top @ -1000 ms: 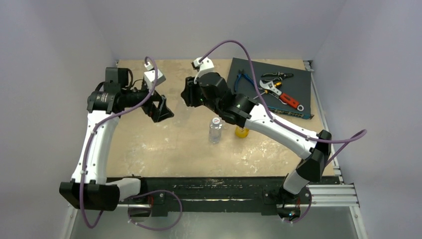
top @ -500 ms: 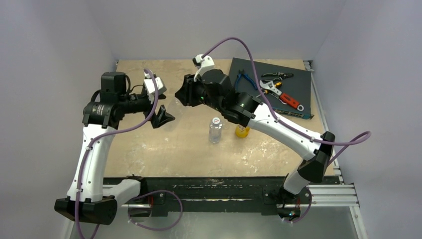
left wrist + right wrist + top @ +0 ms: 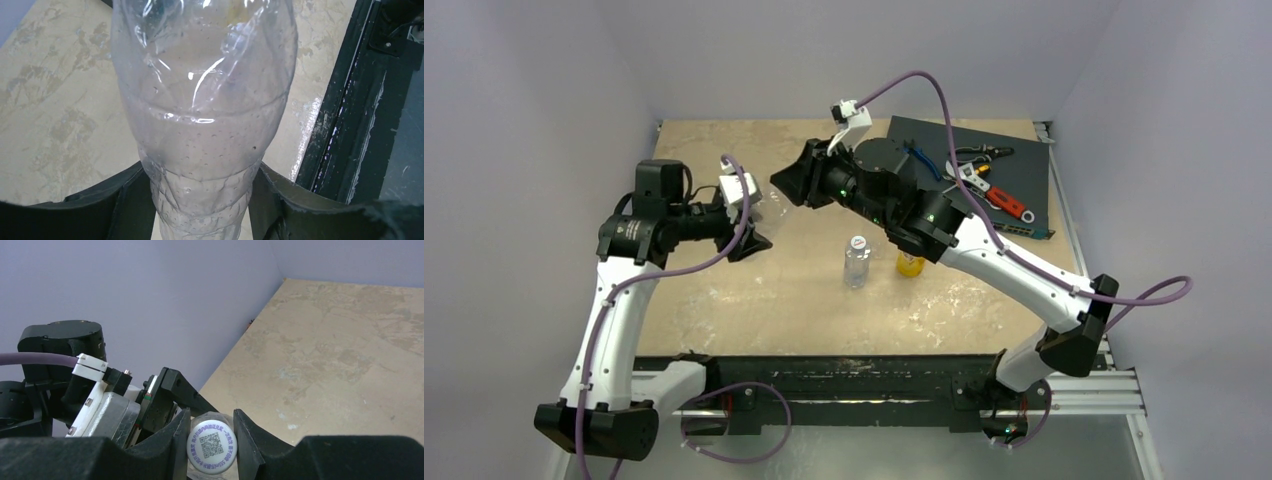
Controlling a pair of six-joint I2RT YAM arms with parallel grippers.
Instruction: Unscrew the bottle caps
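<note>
My left claw is clamped on a clear bottle. Its dark fingers press the narrow ribbed part at the bottom centre of the left wrist view, and the wider body fills the upper middle of the frame.

My right claw is closed on that bottle's white cap, low in the centre of the right wrist view. The fingers sit tight against both sides with no gap showing, and the cap's printed code faces the camera. That view also shows the left claw's body behind the cap at lower left, which the left wrist view cannot.

From the top camera I can barely make out the held bottle. The two claws face each other left of centre, above the table. There I do see a second bottle standing capped at centre and an orange bottle just right of it, partly under my right forearm.

The left arm rises from its base and bends inward. The right arm stretches diagonally toward the upper left.
</note>
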